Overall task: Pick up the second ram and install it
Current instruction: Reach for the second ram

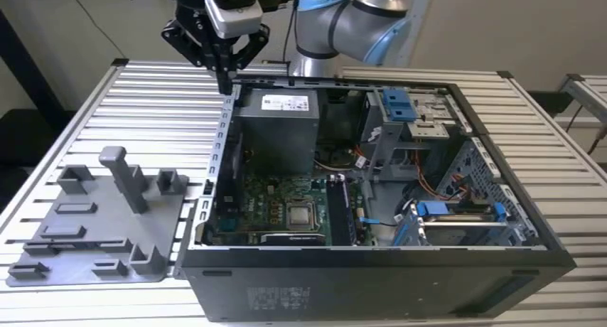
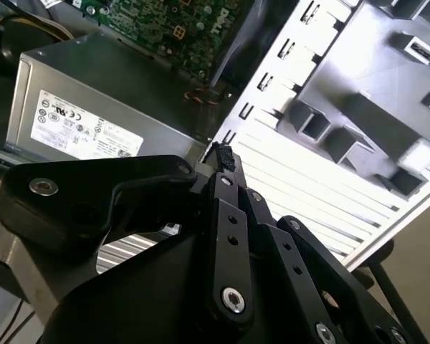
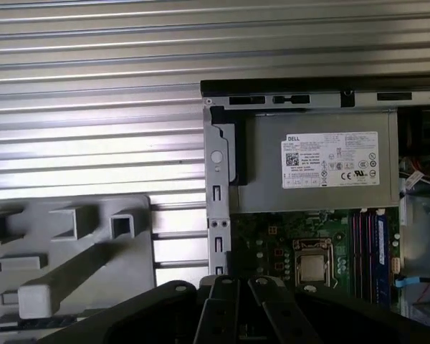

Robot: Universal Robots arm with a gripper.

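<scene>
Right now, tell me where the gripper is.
In the exterior view the gripper hangs over the far corner of the open computer case on the exterior view's left, beside the grey power supply, beyond the grey tray.

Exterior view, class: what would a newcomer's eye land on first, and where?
The open computer case dominates the middle, its green motherboard exposed. The black gripper hangs shut above the case's far corner, at the exterior view's left. A grey tray lies beside the case on the slatted table.
</scene>
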